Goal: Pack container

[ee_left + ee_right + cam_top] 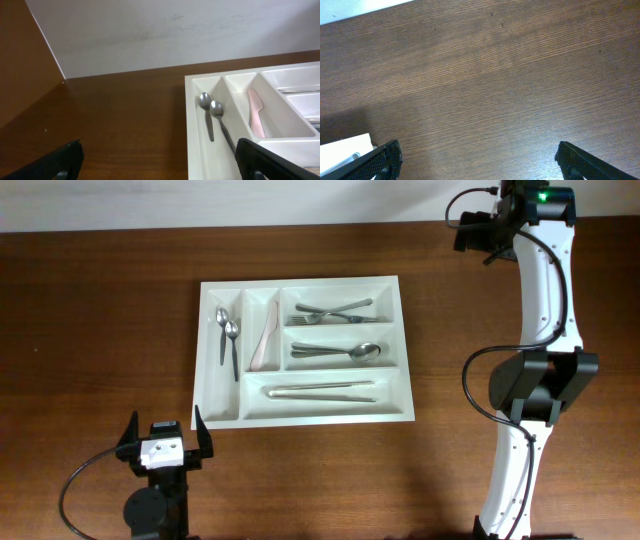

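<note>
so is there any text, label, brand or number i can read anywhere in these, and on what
None can be read.
The tray is plain white, with no mark showing.
The spoons, forks and knife show no stamp; they are too small to tell.
The white plate on the left hand has dark specks too small to read as text.
The green light on the right arm is a lamp, not a sign.

Dark wooden table [100, 300] with visible grain; plain white wall [175, 30] behind.
</note>
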You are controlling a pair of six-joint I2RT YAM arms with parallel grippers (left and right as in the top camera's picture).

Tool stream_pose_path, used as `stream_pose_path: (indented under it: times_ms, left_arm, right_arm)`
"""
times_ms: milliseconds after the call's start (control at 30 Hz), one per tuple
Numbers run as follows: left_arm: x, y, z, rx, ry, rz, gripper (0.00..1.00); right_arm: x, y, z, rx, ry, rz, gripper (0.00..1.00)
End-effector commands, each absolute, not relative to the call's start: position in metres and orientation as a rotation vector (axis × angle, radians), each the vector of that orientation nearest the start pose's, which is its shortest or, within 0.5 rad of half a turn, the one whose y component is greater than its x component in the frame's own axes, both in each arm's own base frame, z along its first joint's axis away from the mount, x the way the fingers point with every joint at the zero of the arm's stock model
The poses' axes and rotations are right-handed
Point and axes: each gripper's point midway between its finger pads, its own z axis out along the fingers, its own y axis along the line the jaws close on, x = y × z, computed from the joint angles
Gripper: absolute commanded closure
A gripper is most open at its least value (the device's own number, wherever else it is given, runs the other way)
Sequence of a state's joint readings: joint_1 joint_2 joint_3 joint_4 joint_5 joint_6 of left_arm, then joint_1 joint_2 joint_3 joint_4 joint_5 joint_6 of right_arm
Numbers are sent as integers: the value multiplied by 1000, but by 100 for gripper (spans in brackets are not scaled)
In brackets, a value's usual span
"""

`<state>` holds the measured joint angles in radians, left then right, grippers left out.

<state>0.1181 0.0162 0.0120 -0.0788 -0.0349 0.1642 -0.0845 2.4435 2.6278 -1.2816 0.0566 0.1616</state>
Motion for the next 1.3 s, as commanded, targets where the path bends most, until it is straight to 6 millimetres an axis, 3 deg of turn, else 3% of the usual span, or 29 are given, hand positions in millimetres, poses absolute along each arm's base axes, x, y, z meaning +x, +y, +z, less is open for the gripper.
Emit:
stream_pose_path:
  times_ms: [0,300,467,567,667,800,967,1133,1267]
  left_arm:
    - [243,37,157,14,1654,263,1]
    - [243,37,157,14,1654,263,1]
    - [243,37,157,14,1654,263,1]
    - [243,37,157,14,1654,263,1]
    - [243,37,157,14,1654,263,1]
    - [243,37,157,14,1654,263,1]
    - [243,37,157,14,1654,263,1]
    - [243,37,157,14,1654,263,1]
    - [243,37,157,14,1654,263,1]
  right_arm:
    - [561,-57,168,359,2644,-66,1]
    - [560,-57,168,359,2647,-65,1]
    - [560,-30,166,286,2668,91,1]
    - [559,-18,183,218,2644,77,1]
    - [550,-3,217,66,2599,42,1]
    - [524,14,269,-95,2538,-6,1]
    - [478,11,321,-95,2481,-98,1]
    - [430,8,347,-88,2413,-98,1]
    - [390,6,351,-79,2313,-94,1]
